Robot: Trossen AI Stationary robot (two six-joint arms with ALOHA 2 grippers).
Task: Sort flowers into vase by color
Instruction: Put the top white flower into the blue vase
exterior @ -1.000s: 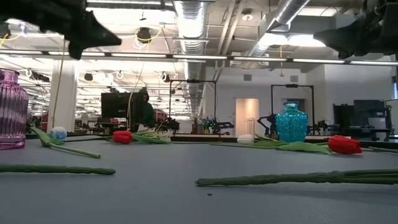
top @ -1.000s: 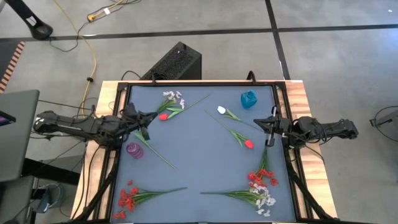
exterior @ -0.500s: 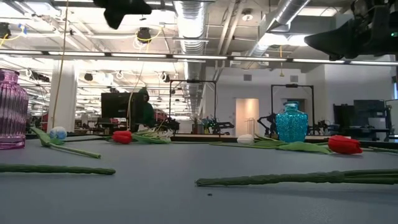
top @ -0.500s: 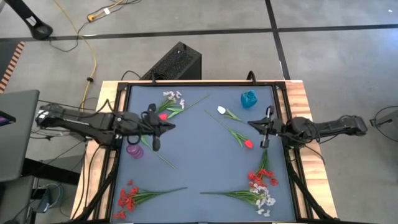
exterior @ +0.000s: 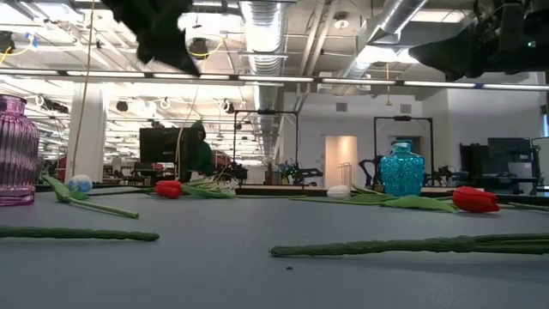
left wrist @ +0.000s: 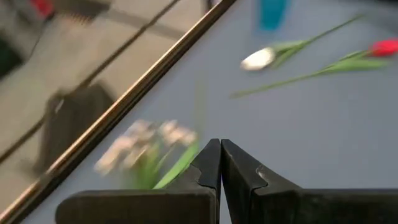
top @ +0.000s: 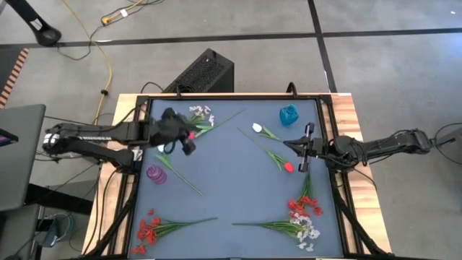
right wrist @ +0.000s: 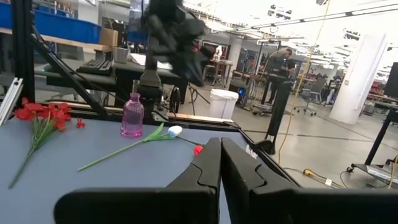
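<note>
While both vases are standing with nothing in them, you're looking at a ribbed pink glass vase point(top: 156, 173) near the table's left edge and a textured teal vase point(top: 289, 115) at the far right. Flowers are all lying flat on the blue-grey mat point(top: 231, 195): a white cluster point(top: 200, 112) and red tulip point(top: 189, 135) far left, a white tulip point(top: 257, 128) and a second red tulip point(top: 288, 167) right of centre, red blossoms point(top: 148, 230) near left, separate red and white bunches point(top: 303, 217) near right. Your left gripper point(top: 186, 141) is hovering over the far-left red tulip, fingers pressed together, holding nothing. Your right gripper point(top: 304, 148) is sitting beside the right red tulip, fingers also together. No readable writing.
</note>
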